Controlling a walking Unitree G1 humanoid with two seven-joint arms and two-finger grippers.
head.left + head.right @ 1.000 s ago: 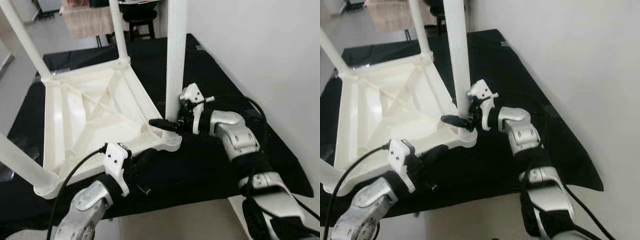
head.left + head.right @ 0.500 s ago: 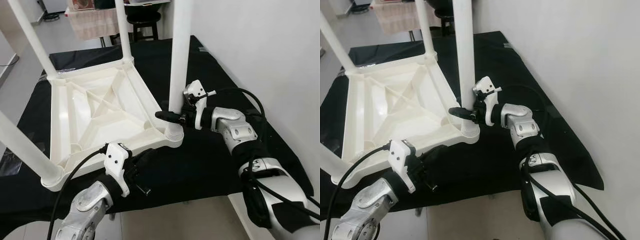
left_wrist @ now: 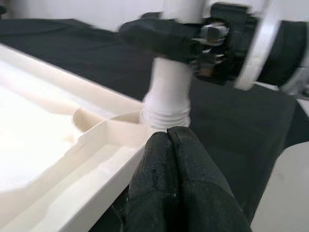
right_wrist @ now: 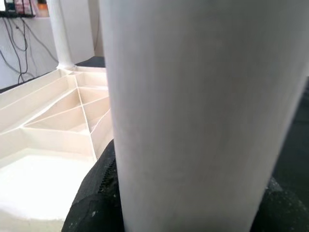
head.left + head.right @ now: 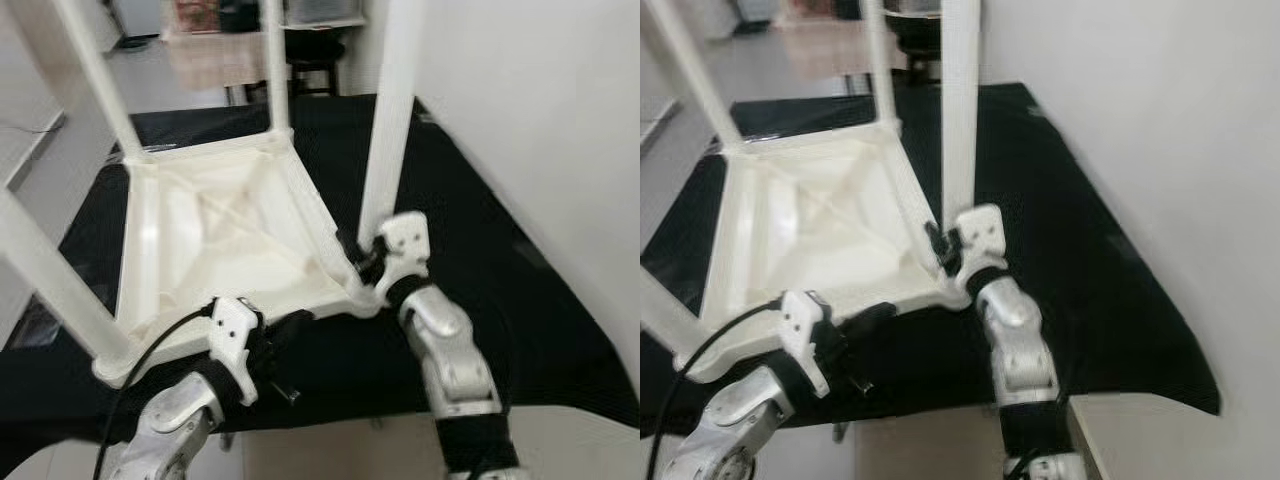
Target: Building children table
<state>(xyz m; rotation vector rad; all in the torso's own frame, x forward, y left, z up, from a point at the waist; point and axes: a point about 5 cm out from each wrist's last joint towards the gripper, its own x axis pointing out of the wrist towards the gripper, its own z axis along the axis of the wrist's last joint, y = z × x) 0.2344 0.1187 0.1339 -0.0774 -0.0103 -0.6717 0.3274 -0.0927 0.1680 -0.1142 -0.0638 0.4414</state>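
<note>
**Leg held at the near corner socket**

Black cloth (image 5: pixel 520 330) is spread over a low platform beside a pale wall, and the white plastic children's table top (image 5: pixel 215 240) is laid on it upside down, ribbed underside up, so that the corner sockets are open from above. Four white round plastic legs are seen standing in those sockets. The leg (image 5: pixel 390 120) at the corner of the table top nearest the wall and the robot is gripped just above its threaded base by the right gripper (image 5: pixel 365 262); its black fingers (image 3: pixel 159 36) are clasped around the leg, presumably to turn or press it home. In the right wrist view the leg (image 4: pixel 193 111) is seen very close, with dark finger material behind it. The left gripper (image 3: pixel 176 145) is set against the near rim of the table top, just beside that socket (image 3: pixel 166 113), its fingers pressed together with nothing between them, probably to brace the top while the leg is worked.
</note>
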